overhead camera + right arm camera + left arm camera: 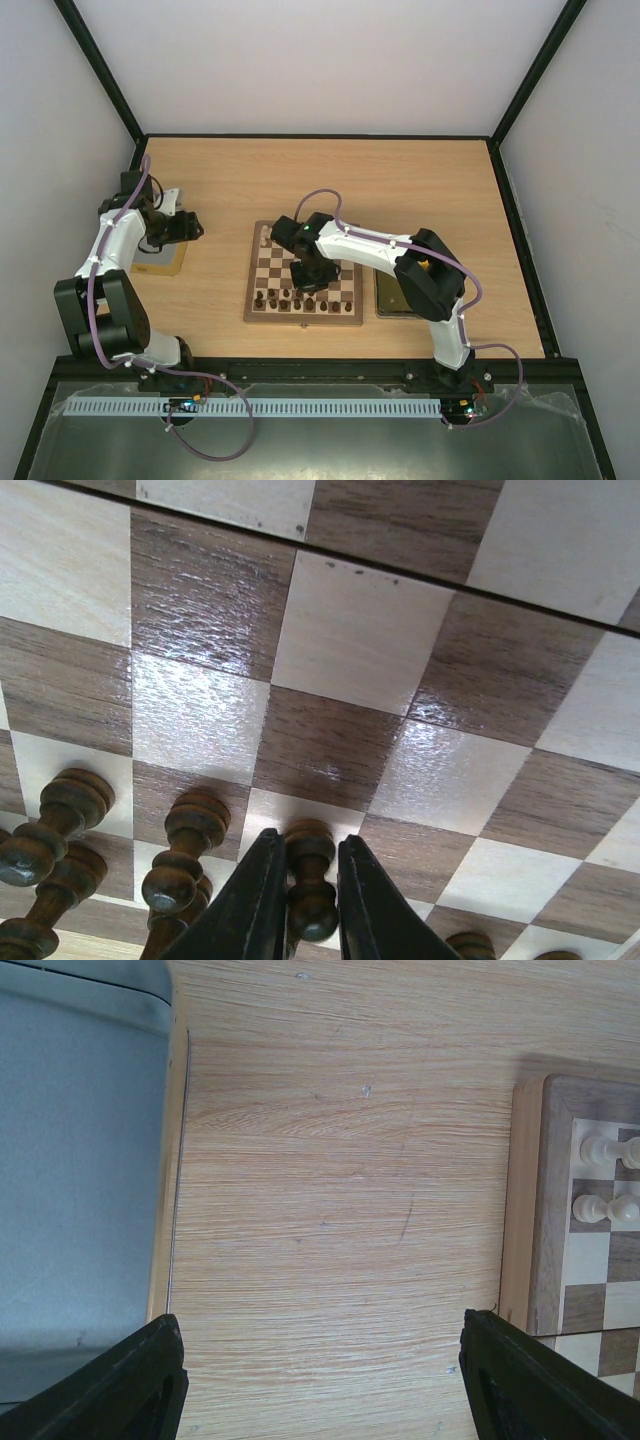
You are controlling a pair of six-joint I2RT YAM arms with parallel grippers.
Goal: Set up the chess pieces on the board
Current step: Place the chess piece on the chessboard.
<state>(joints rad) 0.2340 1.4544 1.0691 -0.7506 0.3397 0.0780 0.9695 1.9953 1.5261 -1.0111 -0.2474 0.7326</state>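
Right tool (pixel 309 845) sat low over the board (pixel 350 640), at the near-side rows, w/ one dark piece (pixel 312 912) standing btwn its two fingers (pixel 250 905). The piece was upright, base on a cream square. The fingers hugged it close on both sides, gap v. narrow. Couldn't tell if they were clenched on it or just clear of it. Other dark pieces (pixel 185 845) stood just beside it, toward that cam's left, w/ two more at the bottom-right edge.

Left tool (pixel 320 1390) was released, fingers spread wide, only bare wood surface (pixel 330 1210) showing btwn them. It hung off the board's left side, well apart from the dark piece.

Top view gave the layout the wrist cams didn't. The board lay mid-surface w/ the right arm reaching across it. The left tool was out by a grey-floored tray (pixel 165 265). A gold tray (pixel 385 300) lay just beside the board's right edge, partly under the right arm. A row of dark pieces ran along the board's near side. The right tool's fingers were hidden under the wrist there.

Left wrist cam showed cream pieces (pixel 598 1148) standing on squares at a board corner, next to the brown border. Right wrist cam alone showed how the fingers fitted round the dark piece.
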